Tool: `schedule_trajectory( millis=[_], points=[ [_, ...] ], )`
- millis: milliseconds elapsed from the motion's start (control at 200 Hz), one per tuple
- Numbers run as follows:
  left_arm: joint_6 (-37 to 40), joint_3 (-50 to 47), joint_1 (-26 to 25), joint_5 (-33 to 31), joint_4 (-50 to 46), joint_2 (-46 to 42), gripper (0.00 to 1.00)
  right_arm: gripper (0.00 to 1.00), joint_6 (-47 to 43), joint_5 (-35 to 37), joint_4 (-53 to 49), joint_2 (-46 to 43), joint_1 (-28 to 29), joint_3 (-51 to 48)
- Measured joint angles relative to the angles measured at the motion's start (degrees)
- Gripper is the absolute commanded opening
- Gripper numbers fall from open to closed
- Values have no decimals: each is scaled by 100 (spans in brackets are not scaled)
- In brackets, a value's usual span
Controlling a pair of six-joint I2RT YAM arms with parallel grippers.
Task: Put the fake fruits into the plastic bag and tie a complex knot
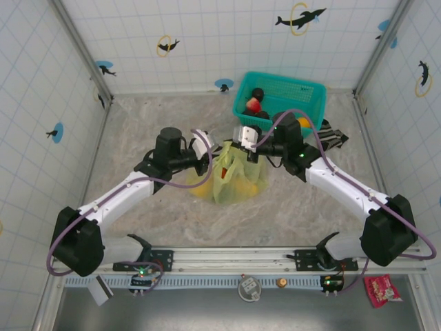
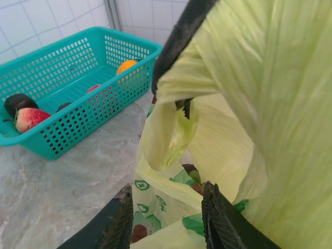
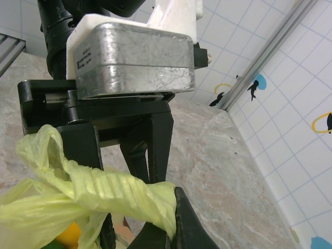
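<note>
The translucent yellow-green plastic bag (image 1: 231, 181), with the left gripper (image 1: 215, 157) and right gripper (image 1: 233, 148) meeting over it, blocks the centre of the marble-patterned table (image 1: 138, 131). The teal mesh basket (image 1: 279, 96) blocks the far edge's right half. The left side and near edge lie open.

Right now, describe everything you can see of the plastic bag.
The plastic bag is thin, crinkly, translucent yellow-green film with green print low down, slumped on the marble-look table, nearer the arms than the teal basket. Yellow and orange fruits show through it. Its top is drawn up and bunched: the right gripper is shut on a twisted strap, and the left gripper has film between its parted fingers.
</note>
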Motion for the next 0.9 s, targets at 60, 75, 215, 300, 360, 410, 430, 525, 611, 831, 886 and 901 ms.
schedule_trajectory(
  millis=[60,75,215,300,360,410,430,525,611,831,886,901],
  points=[
    [22,0,0,35,9,0,41,0,35,-11,22,0,0,0],
    [22,0,0,35,11,0,41,0,35,-15,26,0,2,0],
    [15,28,0,81,116,24,40,0,74,-35,31,0,2,0],
    [13,61,0,146,236,72,40,0,92,-46,31,0,2,0],
    [11,63,0,192,304,76,39,0,103,-57,31,0,2,0],
    [11,66,0,225,361,76,38,0,111,-66,33,0,7,0],
    [11,66,0,232,387,76,38,0,116,-70,33,0,7,0],
    [7,79,0,286,490,101,34,0,136,-87,33,2,9,0],
    [-4,111,0,328,533,140,29,0,151,-101,35,11,9,0],
    [-13,129,0,431,610,181,0,0,201,-109,61,31,9,0],
    [-9,129,0,474,621,186,0,0,205,-109,70,35,9,-2],
    [-4,129,0,483,619,186,0,0,205,-107,72,35,9,-2]
  ],
)
